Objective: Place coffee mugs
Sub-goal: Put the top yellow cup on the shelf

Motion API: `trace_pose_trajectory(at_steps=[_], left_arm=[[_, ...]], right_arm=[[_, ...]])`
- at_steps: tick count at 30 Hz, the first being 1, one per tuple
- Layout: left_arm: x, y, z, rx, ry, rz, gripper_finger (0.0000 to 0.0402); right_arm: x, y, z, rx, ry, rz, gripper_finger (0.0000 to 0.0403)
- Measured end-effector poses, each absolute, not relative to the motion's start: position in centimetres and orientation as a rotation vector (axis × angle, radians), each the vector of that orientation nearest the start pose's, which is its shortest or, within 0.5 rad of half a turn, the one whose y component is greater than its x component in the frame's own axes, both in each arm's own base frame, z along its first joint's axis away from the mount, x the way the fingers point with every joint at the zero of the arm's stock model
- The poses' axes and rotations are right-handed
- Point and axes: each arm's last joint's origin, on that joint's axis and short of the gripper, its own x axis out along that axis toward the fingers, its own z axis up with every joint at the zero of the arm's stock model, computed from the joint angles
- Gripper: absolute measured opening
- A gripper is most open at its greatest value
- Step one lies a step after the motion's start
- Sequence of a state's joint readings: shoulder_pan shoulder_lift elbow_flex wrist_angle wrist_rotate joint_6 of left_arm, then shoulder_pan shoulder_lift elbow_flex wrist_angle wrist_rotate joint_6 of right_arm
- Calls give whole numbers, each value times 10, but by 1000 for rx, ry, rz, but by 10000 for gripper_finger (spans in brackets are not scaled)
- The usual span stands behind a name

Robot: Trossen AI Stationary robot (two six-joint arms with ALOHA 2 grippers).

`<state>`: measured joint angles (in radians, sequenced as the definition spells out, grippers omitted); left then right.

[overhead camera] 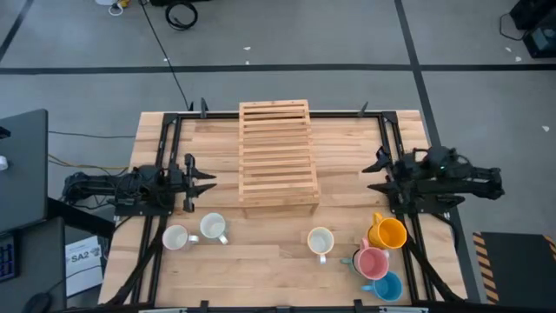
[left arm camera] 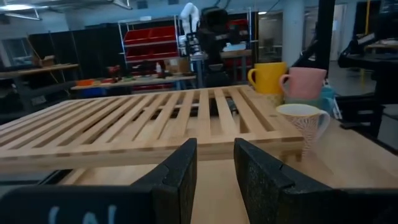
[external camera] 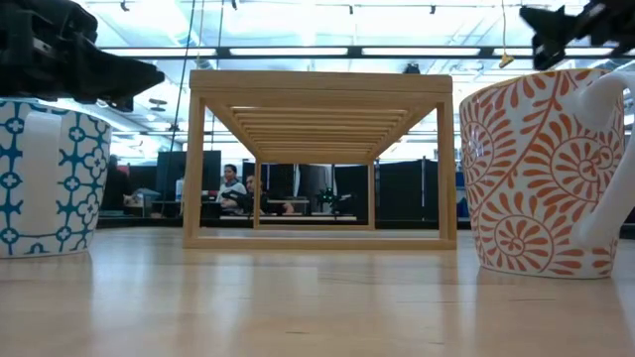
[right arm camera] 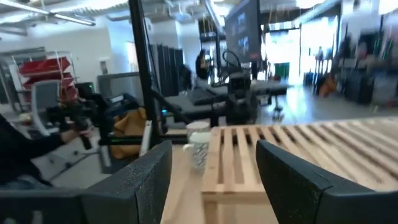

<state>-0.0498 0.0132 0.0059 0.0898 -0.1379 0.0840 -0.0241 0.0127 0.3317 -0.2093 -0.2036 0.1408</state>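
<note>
- The left gripper [overhead camera: 207,183] hovers at the left edge of the slatted wooden rack [overhead camera: 276,153], its fingers parted by a narrow gap and holding nothing
- The right gripper [overhead camera: 375,172] hovers at the rack's opposite edge, its fingers spread wide and empty
- The high view alone shows all the mugs in sight: two white mugs [overhead camera: 175,237] [overhead camera: 213,227] sit just beside the left gripper, toward the table's front edge
- A patterned mug [overhead camera: 321,240] stands between the two grippers, in front of the rack
- An orange mug [overhead camera: 388,232], a pink mug [overhead camera: 373,262] and a blue mug [overhead camera: 387,286] cluster close below the right gripper, the pink touching its neighbours
- The low view reveals the decoration: a blue-patterned mug [external camera: 50,178] on one side and an orange-leaf mug [external camera: 541,174] on the other, with the rack between them and people seated in the room behind
- The left wrist view looks across the rack top to the orange, pink and patterned mugs beyond
- The right wrist view shows two white mugs at the rack's far edge
</note>
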Motion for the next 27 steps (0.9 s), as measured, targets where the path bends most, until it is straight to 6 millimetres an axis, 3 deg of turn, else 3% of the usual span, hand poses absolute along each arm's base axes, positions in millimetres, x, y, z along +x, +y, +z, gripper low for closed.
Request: trace_pose_trajectory(at_steps=[8,12,20,27], left_arm=[[98,-1,173,48,-80,89,114],[98,-1,173,48,-81,89,114],[98,-1,173,48,-81,89,114],[98,-1,173,48,-81,89,114]], right_arm=[[36,5,306,379,-168,219,239],[28,5,324,367,-309,248,239],[23,4,336,341,-459,227,238],[34,3,345,443,-356,188,236]])
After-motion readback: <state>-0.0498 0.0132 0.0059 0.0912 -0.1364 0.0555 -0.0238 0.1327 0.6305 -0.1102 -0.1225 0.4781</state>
